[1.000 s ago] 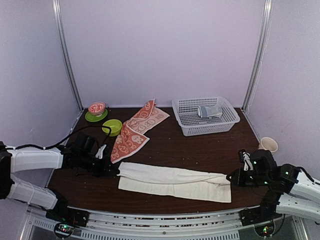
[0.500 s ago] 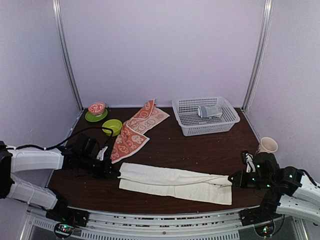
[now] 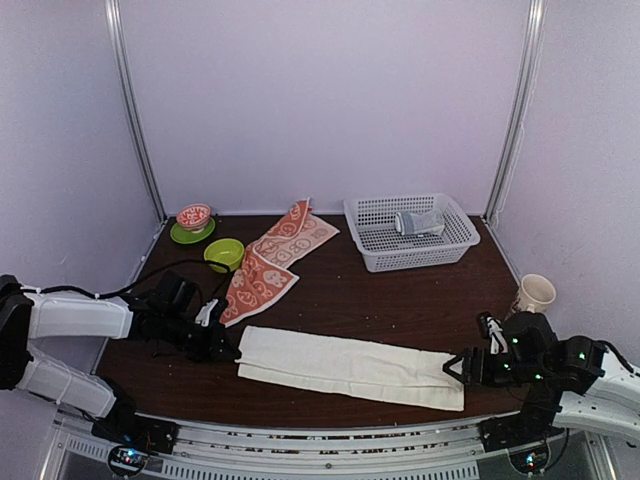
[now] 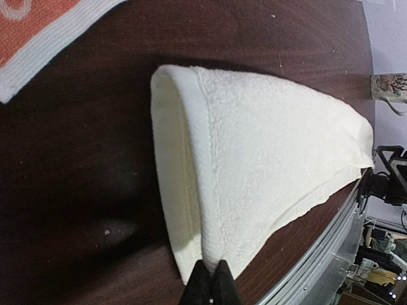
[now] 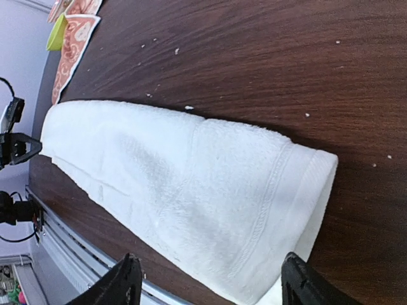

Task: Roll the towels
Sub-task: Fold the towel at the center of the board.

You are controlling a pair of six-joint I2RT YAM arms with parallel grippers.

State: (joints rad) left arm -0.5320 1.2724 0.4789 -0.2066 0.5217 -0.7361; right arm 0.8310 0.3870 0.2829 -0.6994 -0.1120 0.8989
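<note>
White plastic lattice basket, top view: well beyond the right gripper and holding one pale grey-blue cloth bundle. Far beyond the left gripper, a small red patterned bowl sits on a green saucer; a lime-green bowl stands just beside them, contents not discernible. The cream-white terry towel lies folded in a long strip on the dark brown wooden table, spanning from one gripper to the other. The orange-red towel with white circle patterns lies spread out beyond the left fingers, apart from the strip. A pale patterned cup stands beyond the right arm.

Left wrist view: the left gripper has its fingers together, clamped on the near edge of the cream-white terry towel. The folded end opens ahead of the fingertips. The orange-red towel lies further ahead to the left.

Right wrist view: the right gripper has its fingers wide apart, with the end of the cream-white terry towel lying flat between and ahead of them, unclamped. Pale crumbs dot the table beyond it.
</note>
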